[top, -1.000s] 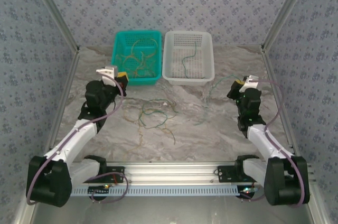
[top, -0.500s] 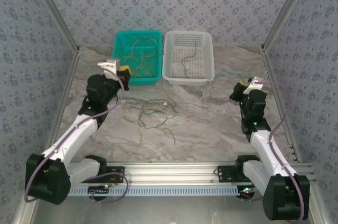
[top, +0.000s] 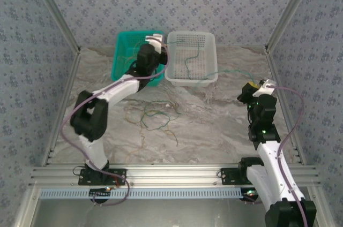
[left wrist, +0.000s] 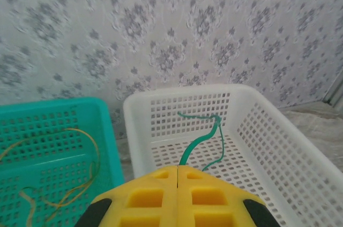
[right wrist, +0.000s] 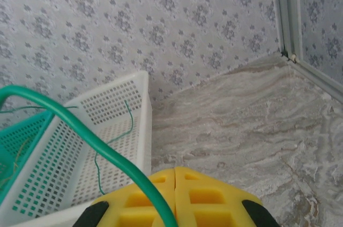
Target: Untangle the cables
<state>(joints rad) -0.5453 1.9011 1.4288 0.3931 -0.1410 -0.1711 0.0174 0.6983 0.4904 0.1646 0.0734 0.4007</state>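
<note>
My left gripper (top: 155,42) hangs over the gap between the teal basket (top: 120,50) and the white basket (top: 191,81). In the left wrist view its yellow jaws (left wrist: 178,167) are shut, and a green cable (left wrist: 201,138) rises straight from their seam over the white basket (left wrist: 182,92). My right gripper (top: 247,86), at the right of the table, is shut (right wrist: 174,169) on another green cable (right wrist: 80,125) that arcs left toward the white basket (right wrist: 143,109). A loose tangle of green and yellow-tan cables (top: 155,115) lies mid-table.
Yellow-tan cables (left wrist: 88,146) lie in the teal basket (left wrist: 53,106). A thin green cable (top: 188,63) rests on the white basket's floor. Patterned walls and metal posts (top: 284,18) close in the back and sides. A slotted rail (top: 171,173) runs along the near edge.
My left arm has swung from in front of the teal basket up and right to the gap between the baskets. My right gripper has drawn back slightly, lifting its green cable off the table.
</note>
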